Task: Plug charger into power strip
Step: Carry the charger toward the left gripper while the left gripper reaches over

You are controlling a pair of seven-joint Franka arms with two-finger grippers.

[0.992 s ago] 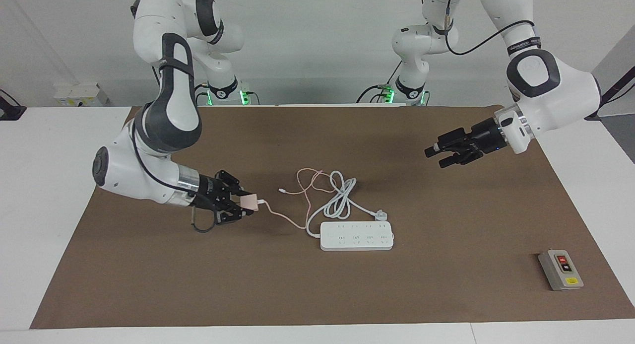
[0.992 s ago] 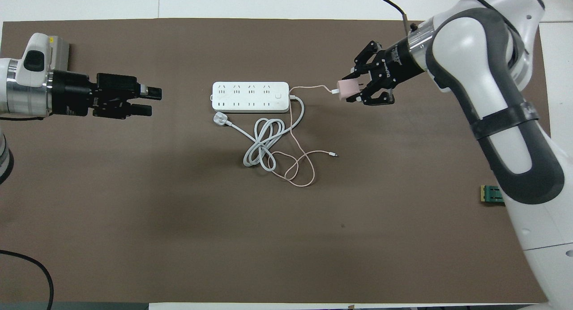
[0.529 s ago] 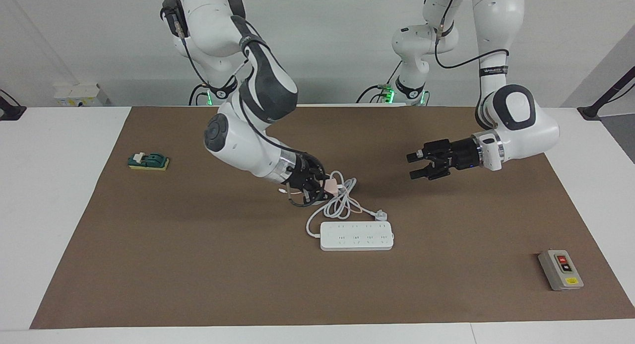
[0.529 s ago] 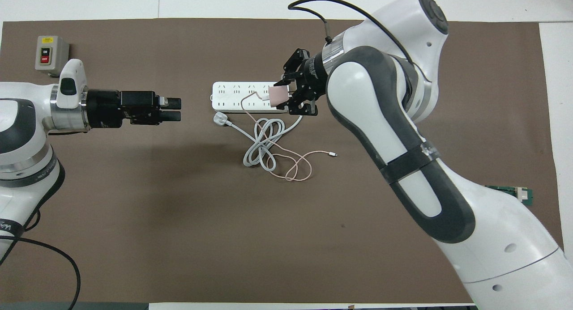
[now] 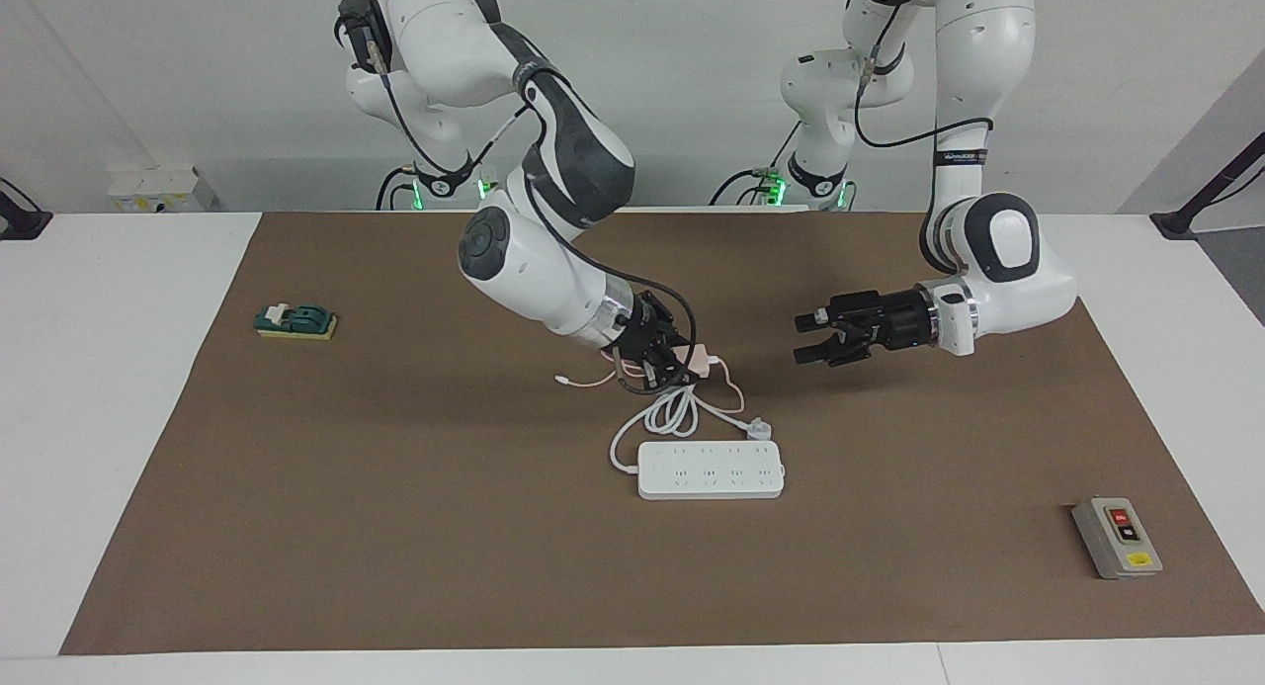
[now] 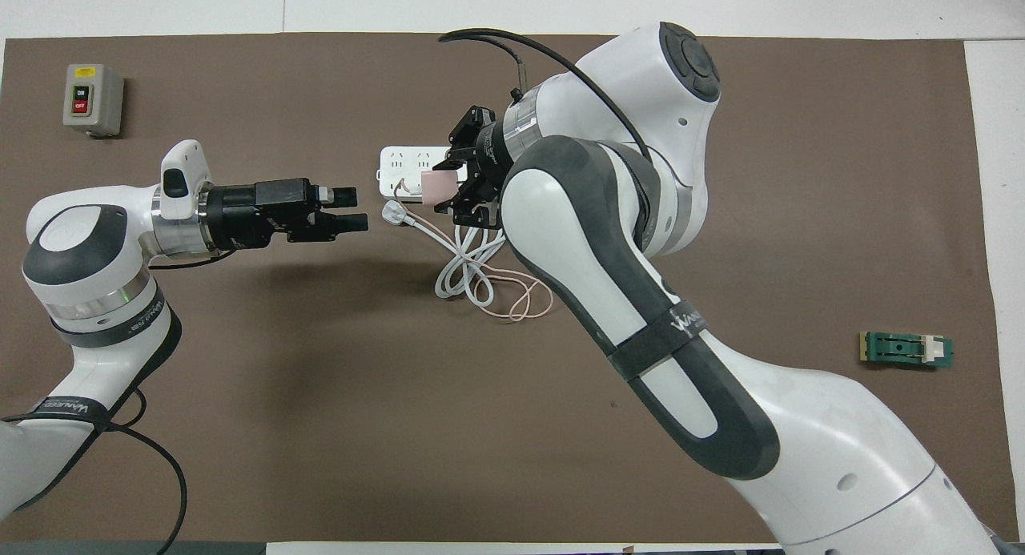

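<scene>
- Right gripper (image 5: 689, 362) is gripping the charger (image 5: 699, 361), fingertips clenched on the pale pink cube; it is hanging in the air over the coiled white cord (image 5: 670, 408) of the power strip
- In the overhead view the same charger (image 6: 436, 187) is covering part of the strip, with the right gripper (image 6: 448, 188) around it
- The charger's thin pink cable (image 5: 593, 380) is trailing from the cube down onto the brown mat (image 5: 395, 527), looping beside and across the white cord
- Power strip (image 5: 711, 470) is lying flat on the mat near the table's middle, farther from the robots than its own coiled cord; sockets are facing up
- The strip's white three-prong plug (image 5: 758, 428) is resting on the mat just beside the strip, on the side nearer the robots
- Left gripper (image 5: 812, 337) is hovering over bare mat toward the left arm's end of the table, fingers released and standing apart, holding nothing; left arm is moving in toward the charger
- From above, the left gripper (image 6: 350, 209) is pointing toward the three-prong plug (image 6: 393, 212), well short of touching it
- Grey box (image 5: 1117, 538) with red and black buttons is sitting on the mat toward the left arm's end, farther from the robots than the strip
- Small green block (image 5: 295, 320) is sitting near the mat's edge toward the right arm's end
</scene>
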